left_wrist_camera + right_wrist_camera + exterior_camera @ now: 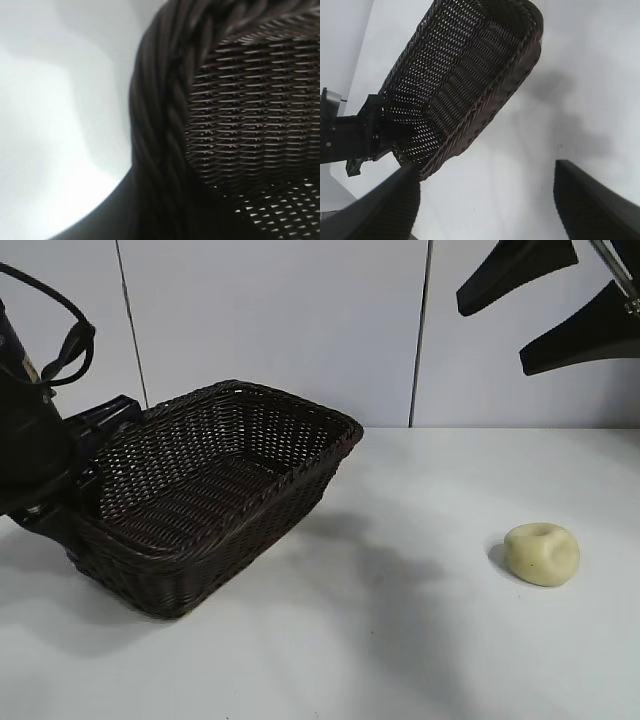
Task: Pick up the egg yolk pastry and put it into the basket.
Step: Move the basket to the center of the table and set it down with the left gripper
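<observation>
The egg yolk pastry (542, 553), a small pale yellow lump with a dimple, lies on the white table at the right, far from the basket. The dark brown wicker basket (300, 405) stands at the left and holds nothing. My left gripper (85, 485) is at the basket's left end, shut on the braided rim (160, 100); the right wrist view shows it clamped on that end wall (375, 135). High above the pastry, my right gripper (491, 335) hangs open, with nothing held between its fingers (485, 172). The wrist views do not show the pastry.
The white table (400, 640) is bare between basket and pastry. A pale panelled wall (280, 320) stands behind the table. The basket (470, 60) sits at a slant, one corner towards the middle.
</observation>
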You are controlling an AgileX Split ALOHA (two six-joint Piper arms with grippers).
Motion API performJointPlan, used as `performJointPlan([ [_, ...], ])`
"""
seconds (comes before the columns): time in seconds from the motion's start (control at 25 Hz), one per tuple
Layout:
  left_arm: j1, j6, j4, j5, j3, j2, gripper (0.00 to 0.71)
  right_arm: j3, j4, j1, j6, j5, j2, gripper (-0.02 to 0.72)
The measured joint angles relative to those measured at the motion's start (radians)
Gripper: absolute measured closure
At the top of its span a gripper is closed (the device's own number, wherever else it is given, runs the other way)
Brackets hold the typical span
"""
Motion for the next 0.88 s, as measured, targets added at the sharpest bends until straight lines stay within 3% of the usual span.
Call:
performJointPlan([
  [0.2, 0.041, 0.268, -0.127, 0.051, -0.041, 0.0, 0.611, 0.0, -0.001, 0.0, 0.0, 0.0, 0.0, 0.167],
  [0.44, 0.081, 0.571, -0.154, 0.139, -0.135, 0.0, 0.611, 0.0, -0.001, 0.0, 0.0, 0.0, 0.0, 0.167],
  [0.88, 0.082, 1.001, -0.243, 0.334, -0.33, 0.159, 0.611, 0.0, -0.001, 0.0, 0.002, 0.002, 0.0, 0.167],
])
